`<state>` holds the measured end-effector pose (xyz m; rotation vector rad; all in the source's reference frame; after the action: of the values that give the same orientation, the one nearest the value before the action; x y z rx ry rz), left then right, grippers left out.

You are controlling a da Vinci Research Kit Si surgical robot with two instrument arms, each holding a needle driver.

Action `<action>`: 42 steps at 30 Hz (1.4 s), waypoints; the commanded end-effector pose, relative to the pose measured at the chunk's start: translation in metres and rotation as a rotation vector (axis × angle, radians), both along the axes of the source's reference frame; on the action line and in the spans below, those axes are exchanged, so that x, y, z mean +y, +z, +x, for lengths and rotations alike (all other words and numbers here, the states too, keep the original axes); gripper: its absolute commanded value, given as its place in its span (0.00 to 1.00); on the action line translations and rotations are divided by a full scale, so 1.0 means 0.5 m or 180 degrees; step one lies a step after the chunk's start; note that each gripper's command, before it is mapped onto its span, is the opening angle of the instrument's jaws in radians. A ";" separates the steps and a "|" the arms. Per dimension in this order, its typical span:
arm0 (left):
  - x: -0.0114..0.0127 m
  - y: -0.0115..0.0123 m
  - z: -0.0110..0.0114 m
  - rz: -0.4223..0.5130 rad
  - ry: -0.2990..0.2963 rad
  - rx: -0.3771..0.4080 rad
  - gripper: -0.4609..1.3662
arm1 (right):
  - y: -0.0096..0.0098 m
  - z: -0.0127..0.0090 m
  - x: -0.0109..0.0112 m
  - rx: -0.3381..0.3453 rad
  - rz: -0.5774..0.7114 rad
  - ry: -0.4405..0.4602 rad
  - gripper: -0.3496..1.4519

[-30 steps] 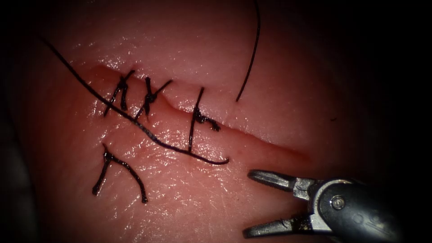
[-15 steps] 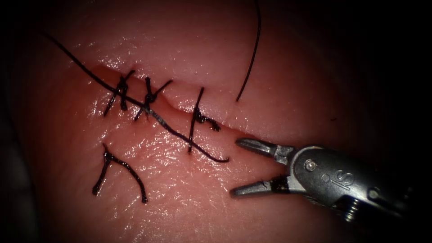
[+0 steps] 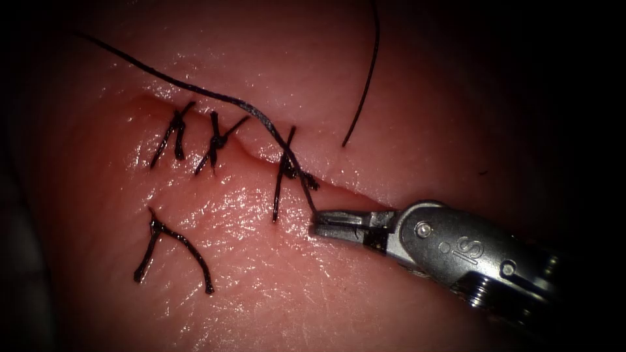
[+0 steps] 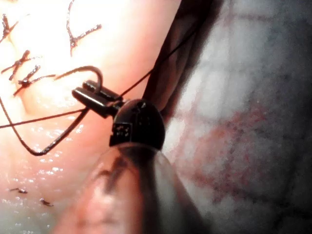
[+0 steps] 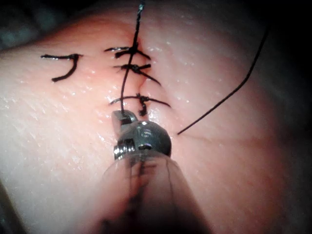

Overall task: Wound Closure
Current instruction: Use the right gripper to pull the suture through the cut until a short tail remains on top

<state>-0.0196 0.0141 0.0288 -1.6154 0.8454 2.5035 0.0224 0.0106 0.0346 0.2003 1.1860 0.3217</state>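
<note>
Slack thread point(image 3: 195, 89) and three knotted stitches point(image 3: 218, 140) bar the cut's left; bare tissue point(image 3: 274, 293) lies open below.

The tissue point(image 3: 261, 274) is pink to salmon, glossy with white glints, paler above the cut point(image 3: 365, 195), which runs as a darker red line. The thread point(image 3: 195, 91) is black, as are the knotted stitches point(image 3: 218, 140) and the loose cut ends of thread point(image 3: 173, 244) beyond the end effector's tip. The right end effector point(image 3: 319, 225) is silver-grey metal. The left end effector point(image 4: 90, 95) is dark, nearly black, its wrist glossy black, beside a pale grey cloth point(image 4: 253, 122) with a faint reddish grid.
</note>
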 end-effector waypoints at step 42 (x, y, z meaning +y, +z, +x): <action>-0.0071 0.0083 -0.0153 0.0269 0.0327 -0.0233 0.06 | -0.0165 0.0167 -0.0287 -0.0040 0.0481 -0.1629 0.00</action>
<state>-0.0273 0.0105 0.0330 -1.7510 0.6662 2.4820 0.0309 -0.0039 0.0264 0.6205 1.0578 -0.0424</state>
